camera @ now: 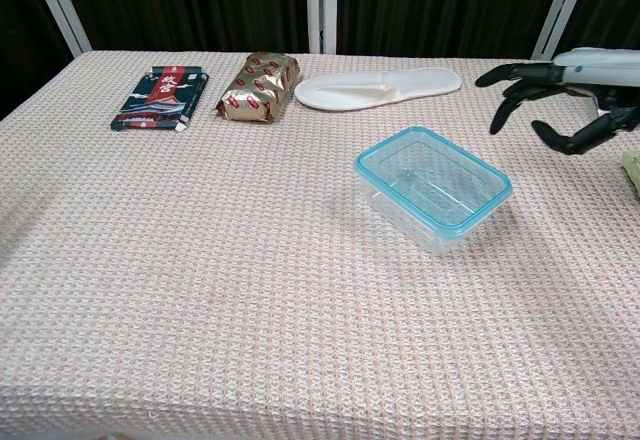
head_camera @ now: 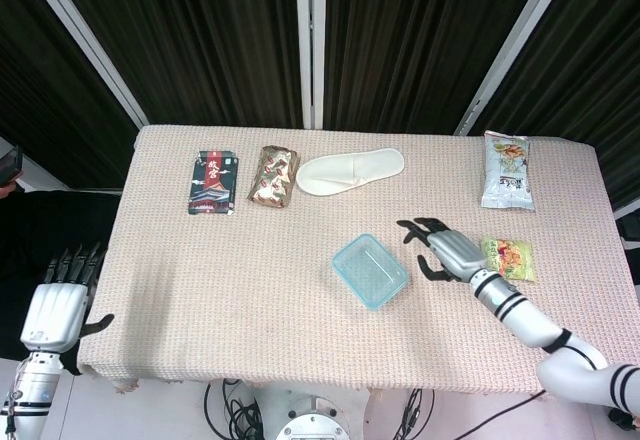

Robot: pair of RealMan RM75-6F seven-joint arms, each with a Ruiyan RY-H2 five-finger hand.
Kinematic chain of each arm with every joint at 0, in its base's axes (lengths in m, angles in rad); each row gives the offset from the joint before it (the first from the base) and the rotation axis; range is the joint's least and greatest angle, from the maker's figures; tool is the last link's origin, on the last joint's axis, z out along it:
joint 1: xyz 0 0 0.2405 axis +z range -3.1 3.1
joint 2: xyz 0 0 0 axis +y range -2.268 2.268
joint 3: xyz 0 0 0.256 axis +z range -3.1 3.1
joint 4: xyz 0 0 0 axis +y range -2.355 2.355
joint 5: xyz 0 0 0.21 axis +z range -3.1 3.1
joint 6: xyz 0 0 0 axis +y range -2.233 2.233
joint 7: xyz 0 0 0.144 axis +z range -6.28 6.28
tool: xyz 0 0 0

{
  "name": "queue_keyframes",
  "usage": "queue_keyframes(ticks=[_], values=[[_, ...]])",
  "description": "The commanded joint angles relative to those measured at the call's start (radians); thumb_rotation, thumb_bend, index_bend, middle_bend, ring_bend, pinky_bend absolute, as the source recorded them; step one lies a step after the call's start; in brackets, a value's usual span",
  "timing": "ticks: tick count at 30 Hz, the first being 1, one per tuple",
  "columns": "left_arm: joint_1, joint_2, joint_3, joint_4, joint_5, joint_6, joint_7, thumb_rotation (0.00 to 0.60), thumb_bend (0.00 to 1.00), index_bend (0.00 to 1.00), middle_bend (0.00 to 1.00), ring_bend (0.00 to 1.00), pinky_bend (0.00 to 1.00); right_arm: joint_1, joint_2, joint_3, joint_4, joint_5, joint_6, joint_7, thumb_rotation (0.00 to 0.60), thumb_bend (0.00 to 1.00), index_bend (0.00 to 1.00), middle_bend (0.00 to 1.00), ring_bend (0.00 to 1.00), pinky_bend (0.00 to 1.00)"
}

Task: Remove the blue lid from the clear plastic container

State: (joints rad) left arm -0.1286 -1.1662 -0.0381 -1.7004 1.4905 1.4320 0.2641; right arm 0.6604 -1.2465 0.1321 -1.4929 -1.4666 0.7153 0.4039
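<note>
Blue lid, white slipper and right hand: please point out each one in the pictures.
blue lid (camera: 432, 177): chest view, its top centre.
white slipper (head_camera: 350, 171): head view, middle of sole.
right hand (head_camera: 447, 250): head view, back of hand.

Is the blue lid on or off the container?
On. The blue lid sits flush on the clear container; right hand isn't touching it.

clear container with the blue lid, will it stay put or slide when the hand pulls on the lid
The clear container looks empty and thin-walled, so probably light and apt to lift or slide with the blue lid unless braced. It sits flat on the textured tablecloth, which may add some grip. The right hand hovers open nearby.
</note>
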Motion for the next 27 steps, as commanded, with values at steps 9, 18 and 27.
queue_keyframes(ticks=[9,18,27], values=[[-0.012,-0.002,-0.006,0.020,0.003,-0.002,-0.012,0.600,0.04,0.06,0.03,0.00,0.02,0.137,-0.096,0.016,0.043,-0.033,-0.090,0.108,0.600,0.62,0.00,0.27,0.00,0.00],[-0.019,-0.003,-0.007,0.034,0.003,-0.006,-0.032,0.600,0.04,0.06,0.03,0.00,0.02,0.160,-0.072,-0.015,-0.012,-0.096,-0.028,0.093,0.600,0.30,0.00,0.23,0.00,0.00],[-0.129,0.013,-0.015,-0.015,0.109,-0.105,-0.033,0.600,0.04,0.06,0.03,0.00,0.02,-0.013,0.030,-0.052,-0.123,-0.044,0.229,-0.168,0.600,0.13,0.00,0.00,0.00,0.00]])
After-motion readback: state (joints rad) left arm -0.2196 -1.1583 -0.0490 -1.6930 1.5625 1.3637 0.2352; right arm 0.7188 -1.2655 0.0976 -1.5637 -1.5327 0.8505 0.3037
